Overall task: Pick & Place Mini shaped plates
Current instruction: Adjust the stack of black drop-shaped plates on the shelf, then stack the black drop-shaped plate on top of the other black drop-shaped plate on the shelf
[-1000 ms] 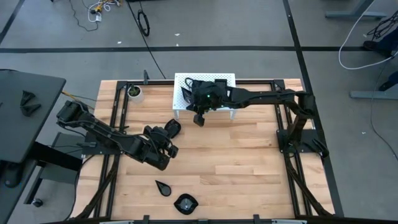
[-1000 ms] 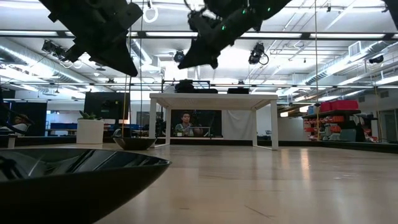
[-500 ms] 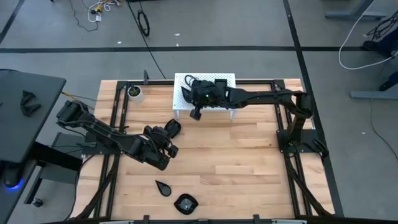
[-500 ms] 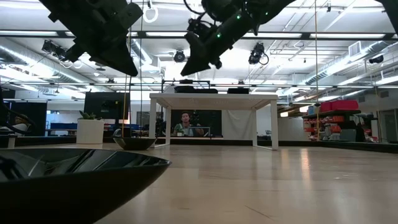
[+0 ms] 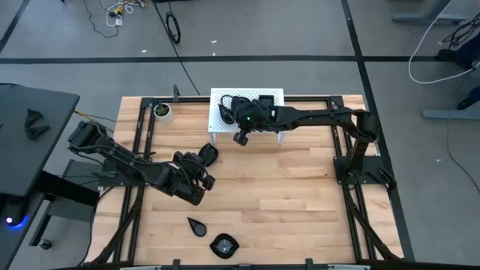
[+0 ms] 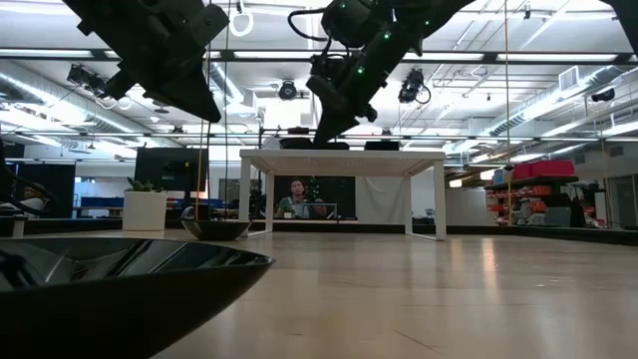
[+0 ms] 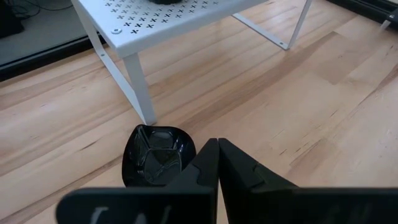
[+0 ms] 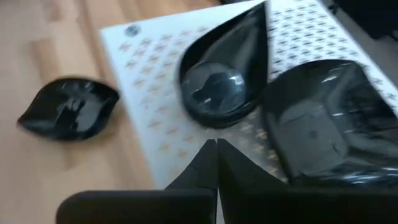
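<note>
Two glossy black mini shaped plates lie on the white perforated rack (image 5: pixel 271 95): a teardrop one (image 8: pixel 227 68) and a squarish one (image 8: pixel 323 124). My right gripper (image 8: pixel 216 146) is shut and empty, and points down at the rack's near edge (image 5: pixel 240 139). A lobed plate (image 7: pixel 158 155) rests on the wooden table by the rack's left leg. My left gripper (image 7: pixel 217 146) hangs shut and empty just above and beside it (image 5: pixel 202 166). Near the front edge lie a teardrop plate (image 5: pixel 198 226) and a rounded plate (image 5: pixel 223 244).
A small white cup with a green plant (image 5: pixel 162 112) stands at the table's far left. Black frame rails (image 5: pixel 142 135) run along the left and right sides. Between the rack and the front plates is bare wood (image 5: pixel 285 195). A person (image 6: pixel 296 199) sits in the room beyond.
My right gripper has turned at the wrist and tipped more steeply down over the rack's near edge, sinking a little. It has stayed shut. No plate has moved.
</note>
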Action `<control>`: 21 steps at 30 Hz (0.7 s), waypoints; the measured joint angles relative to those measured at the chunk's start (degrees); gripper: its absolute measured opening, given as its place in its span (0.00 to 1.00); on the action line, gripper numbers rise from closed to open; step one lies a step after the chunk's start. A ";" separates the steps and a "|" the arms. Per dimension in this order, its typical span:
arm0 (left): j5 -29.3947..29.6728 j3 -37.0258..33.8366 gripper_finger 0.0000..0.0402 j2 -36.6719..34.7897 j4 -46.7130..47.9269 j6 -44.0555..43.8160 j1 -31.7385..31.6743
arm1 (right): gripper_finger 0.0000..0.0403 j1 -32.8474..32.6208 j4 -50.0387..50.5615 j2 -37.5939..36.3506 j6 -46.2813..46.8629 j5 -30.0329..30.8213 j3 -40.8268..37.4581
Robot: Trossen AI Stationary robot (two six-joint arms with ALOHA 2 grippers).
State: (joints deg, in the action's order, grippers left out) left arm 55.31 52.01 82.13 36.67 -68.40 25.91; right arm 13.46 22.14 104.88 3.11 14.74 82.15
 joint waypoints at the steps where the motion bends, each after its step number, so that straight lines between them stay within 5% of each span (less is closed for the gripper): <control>1: 0.00 0.00 0.02 0.00 -0.02 0.00 0.00 | 0.00 0.34 -0.53 0.04 0.86 0.10 0.00; 21: 0.02 -0.02 0.02 0.00 -0.40 0.04 -0.02 | 0.00 1.54 -9.73 3.56 4.13 -5.14 -0.07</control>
State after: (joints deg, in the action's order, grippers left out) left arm 55.33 51.99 82.13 36.27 -68.36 25.89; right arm 15.00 12.42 108.44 7.24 9.61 82.08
